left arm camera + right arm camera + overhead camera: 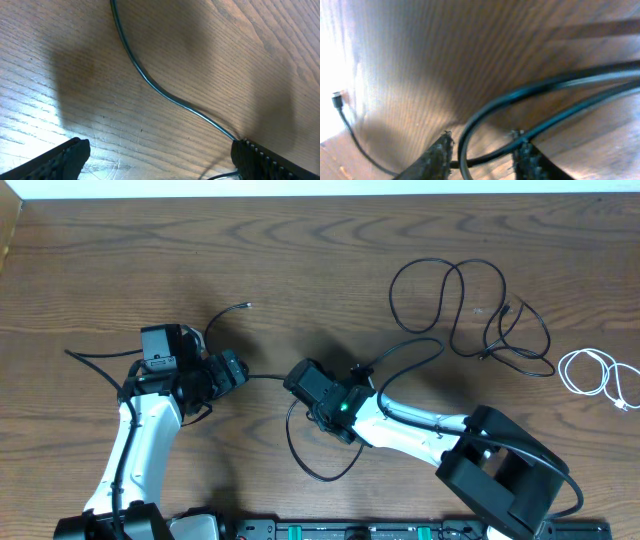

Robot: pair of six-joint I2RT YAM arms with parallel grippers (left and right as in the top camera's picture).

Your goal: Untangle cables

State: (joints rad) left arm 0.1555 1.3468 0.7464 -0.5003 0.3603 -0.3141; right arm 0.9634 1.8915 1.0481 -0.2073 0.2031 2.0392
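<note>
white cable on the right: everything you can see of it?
The white cable is a thin, flexible-looking cord lying flat in a few loose loops near the table's right edge. It sits apart from the black cable, and only the wood touches it.

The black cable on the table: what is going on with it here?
Both robot hands are at the black cable. The right hand has two of its strands between its partly open fingers; the left hand hangs wide open over another stretch. The rest lies in loops on the table. The white cable lies apart, untouched.
</note>
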